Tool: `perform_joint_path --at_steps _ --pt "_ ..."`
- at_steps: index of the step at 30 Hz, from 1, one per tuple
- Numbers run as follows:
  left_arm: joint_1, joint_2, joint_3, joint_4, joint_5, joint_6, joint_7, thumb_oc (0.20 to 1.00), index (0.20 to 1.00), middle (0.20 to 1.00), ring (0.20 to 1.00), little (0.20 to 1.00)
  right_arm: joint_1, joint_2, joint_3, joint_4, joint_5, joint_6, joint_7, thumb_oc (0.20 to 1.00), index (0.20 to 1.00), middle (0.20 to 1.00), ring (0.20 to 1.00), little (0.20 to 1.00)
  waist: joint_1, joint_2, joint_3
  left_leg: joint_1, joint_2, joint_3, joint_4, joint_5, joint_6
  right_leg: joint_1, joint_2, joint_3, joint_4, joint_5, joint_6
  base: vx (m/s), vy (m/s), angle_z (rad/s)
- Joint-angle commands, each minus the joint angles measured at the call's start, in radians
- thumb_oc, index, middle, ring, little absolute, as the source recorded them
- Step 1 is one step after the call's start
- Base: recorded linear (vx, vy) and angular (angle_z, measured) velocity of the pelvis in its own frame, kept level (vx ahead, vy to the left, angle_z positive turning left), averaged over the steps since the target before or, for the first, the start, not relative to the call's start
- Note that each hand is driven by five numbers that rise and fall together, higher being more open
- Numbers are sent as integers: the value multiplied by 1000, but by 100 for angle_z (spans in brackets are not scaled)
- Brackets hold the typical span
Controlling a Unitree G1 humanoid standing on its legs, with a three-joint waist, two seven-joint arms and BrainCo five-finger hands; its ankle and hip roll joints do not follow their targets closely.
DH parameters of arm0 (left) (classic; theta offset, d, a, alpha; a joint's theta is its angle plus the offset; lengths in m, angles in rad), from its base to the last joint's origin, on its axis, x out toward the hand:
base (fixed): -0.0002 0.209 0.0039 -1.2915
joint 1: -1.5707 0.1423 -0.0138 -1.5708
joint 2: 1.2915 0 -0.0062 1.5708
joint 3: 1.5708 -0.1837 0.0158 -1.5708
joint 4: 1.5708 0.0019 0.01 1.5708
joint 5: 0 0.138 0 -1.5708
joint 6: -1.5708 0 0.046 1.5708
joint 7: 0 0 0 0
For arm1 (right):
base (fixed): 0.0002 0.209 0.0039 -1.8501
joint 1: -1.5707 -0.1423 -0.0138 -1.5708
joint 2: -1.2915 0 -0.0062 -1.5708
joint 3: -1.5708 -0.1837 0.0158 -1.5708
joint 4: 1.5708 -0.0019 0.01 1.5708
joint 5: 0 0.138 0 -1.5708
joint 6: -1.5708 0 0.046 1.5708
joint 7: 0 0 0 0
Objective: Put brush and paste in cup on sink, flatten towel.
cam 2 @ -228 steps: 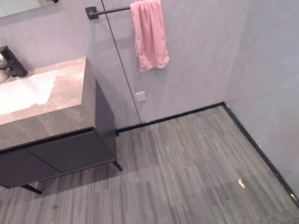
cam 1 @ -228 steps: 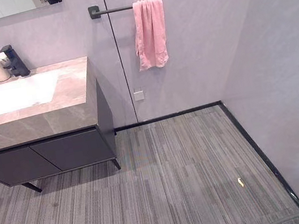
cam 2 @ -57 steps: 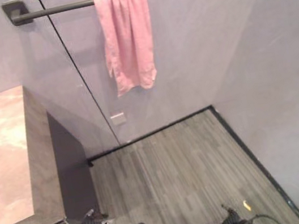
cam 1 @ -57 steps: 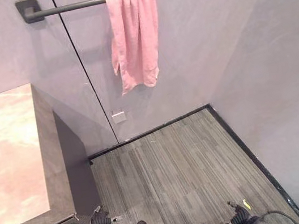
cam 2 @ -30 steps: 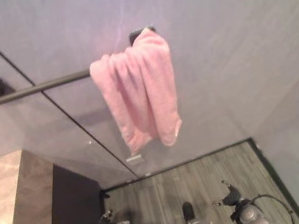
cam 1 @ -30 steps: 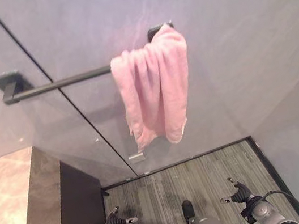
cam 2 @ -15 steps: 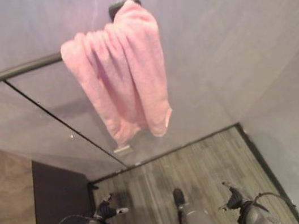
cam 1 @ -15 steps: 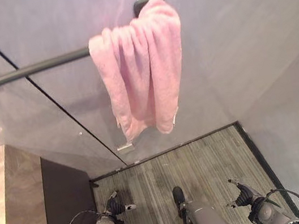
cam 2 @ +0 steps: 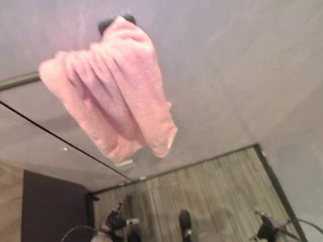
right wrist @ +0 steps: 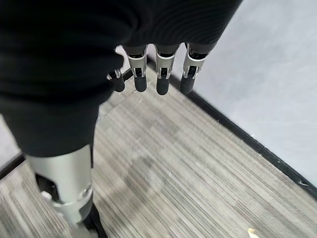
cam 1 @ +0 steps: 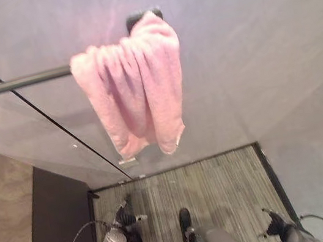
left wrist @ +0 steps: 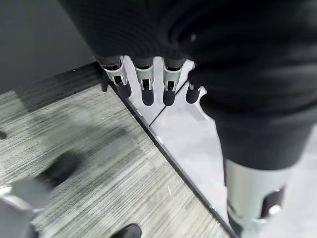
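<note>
The pink towel [cam 1: 134,88] hangs bunched on the dark rail [cam 1: 16,84] at my twelve o'clock. My left hand [cam 1: 125,219] at seven and right hand [cam 1: 276,223] at five hang low, fingers [left wrist: 142,84] relaxed, holding nothing.

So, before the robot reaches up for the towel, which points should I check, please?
1. Pink towel on the towel bar: ok.
2. Towel flat: not ok, bunched at the bar's end.
3. Left hand free, fingers straight: ok.
4. Right hand free, fingers straight: ok.
5. Hands near the towel: not ok, both low, by the floor.
6. Brush and paste in cup: cannot tell.
</note>
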Motion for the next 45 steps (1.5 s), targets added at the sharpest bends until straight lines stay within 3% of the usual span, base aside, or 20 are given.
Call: perform_joint_path --at_steps 1,3,4,5,6,11,13,16,27,35,40,44,45 --pt "1 58 2 -23 8 -30 17 1000 1000 1000 1000 1000 88 -16 16 -102 -44 -13 -16 1000 1000 1000 1000 1000 -55 -33 -21 45 -85 42 171 -10 46 47 -180 147 44 69 105 160 325 -167" --pt "14 76 15 -40 4 -32 15 1000 1000 1000 1000 1000 86 -22 34 -148 -73 -14 -13 1000 1000 1000 1000 1000 -48 -42 -9 54 -96 57 214 -43 70 12 -180 182 134 72 119 92 242 -80" --pt "14 90 20 -53 2 -37 14 1000 1000 1000 1000 1000 83 -27 45 -181 -92 -18 -15 1000 1000 1000 1000 1000 -54 -40 5 53 -108 58 269 -77 83 -13 -178 232 183 64 127 59 213 -60" --pt "15 100 39 -51 -5 -41 30 1000 1000 1000 1000 1000 64 -29 54 -215 -104 -17 -20 1000 1000 1000 1000 1000 -43 -41 16 55 -101 91 324 -125 85 -31 -272 170 117 132 132 148 3 -49" --pt "24 102 60 -34 -19 -42 38 1000 1000 1000 1000 1000 67 -20 65 -239 -122 -18 -16 1000 1000 1000 1000 1000 -48 -53 9 58 -83 82 367 -131 70 -5 -316 151 3 166 147 149 -105 -41" --pt "44 82 87 4 -35 -42 39 1000 1000 1000 1000 1000 84 -4 67 -220 -121 -25 -12 1000 1000 1000 1000 1000 -36 -71 -34 87 -65 81 316 -92 43 37 -302 123 -45 181 155 103 -88 -5" --pt "64 73 91 3 -39 -41 39 1000 1000 1000 1000 1000 116 1 38 -231 -70 -30 -1 1000 1000 1000 1000 1000 -33 -76 -56 108 -52 69 248 -47 24 66 -295 105 -82 186 157 67 -131 29" --pt "89 62 108 8 -57 -41 38 1000 1000 1000 1000 1000 132 29 -9 -192 35 -35 10 1000 1000 1000 1000 1000 -27 -80 -78 137 -39 63 180 -21 13 87 -288 86 -108 184 156 52 -106 37" --pt "204 40 107 -66 -74 -56 27 1000 1000 1000 1000 1000 148 56 -94 -252 274 -84 33 1000 1000 1000 1000 1000 -6 -44 -116 231 -21 52 7 56 -13 148 -265 46 -161 183 156 30 -35 0" --pt "358 134 84 -315 -33 -79 -33 1000 1000 1000 1000 1000 198 22 -187 -437 599 -131 144 1000 1000 1000 1000 1000 21 -22 -129 251 1 36 -95 101 -41 171 -268 2 -206 201 170 6 -12 9" --pt "427 175 96 -371 -19 -80 -85 1000 1000 1000 1000 1000 201 -24 -226 -500 708 -137 204 1000 1000 1000 1000 1000 36 -18 -135 231 9 23 -97 105 -53 175 -277 -27 -214 205 177 -19 -13 16" --pt "494 236 112 -526 -51 -110 -139 1000 1000 1000 1000 1000 188 -63 -277 -536 784 -151 243 1000 1000 1000 1000 1000 55 -11 -137 218 7 10 -97 104 -56 178 -290 -44 -217 209 186 -13 0 15" --pt "518 283 123 -598 -43 -128 -155 1000 1000 1000 1000 1000 174 -93 -294 -561 810 -158 258 1000 1000 1000 1000 1000 65 -10 -136 211 6 -2 -97 105 -59 182 -295 -54 -217 207 188 -14 -6 24"
